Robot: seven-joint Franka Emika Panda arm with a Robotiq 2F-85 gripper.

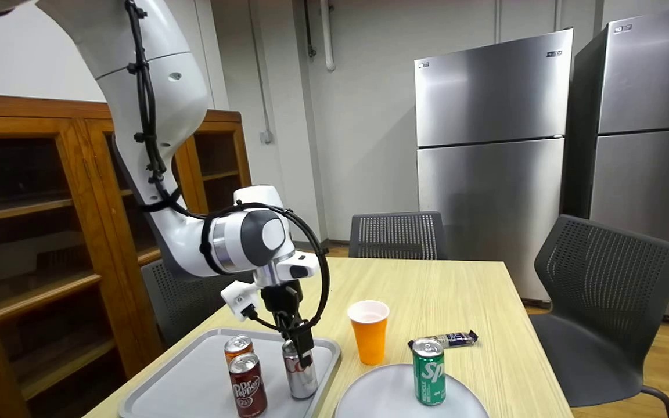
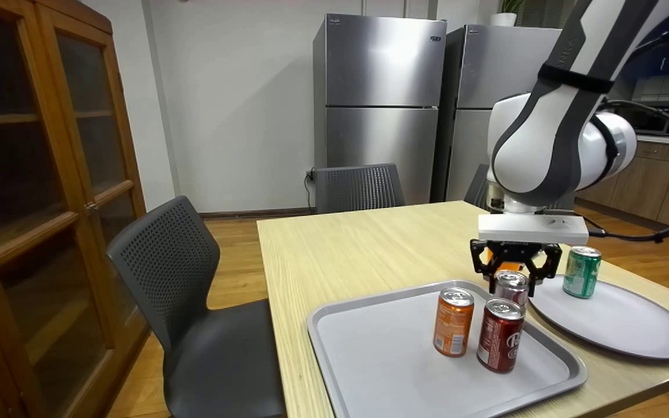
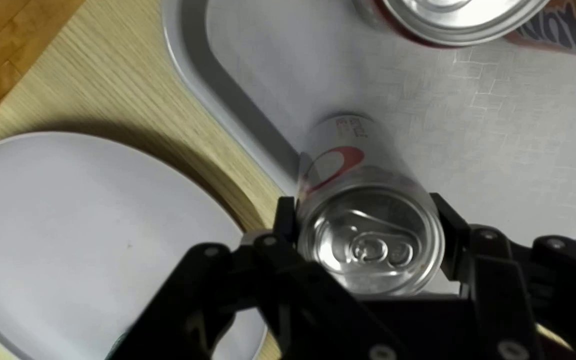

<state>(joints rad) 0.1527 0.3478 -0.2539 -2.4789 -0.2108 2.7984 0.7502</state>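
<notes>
- The gripper (image 3: 365, 220) pinched the silver can (image 1: 302, 381) between its fingers, around the upper half.
- In both exterior views the silver can stood toward the right of the gray tray (image 1: 195, 366), beyond the dark red can (image 2: 500, 342).
- It looked stiff but dentable, smooth, probably slippery; its straight sides seemed best to hold.

The can (image 3: 365, 212) is silver, with red markings on its side (in the wrist view, a single red loop shows). Its bare metal lid (image 3: 375, 222) looks unopened, the pull tab (image 3: 385, 249) lying flat. It stands upright on the tray (image 3: 518, 165), just inside the rim, near a corner.
</notes>
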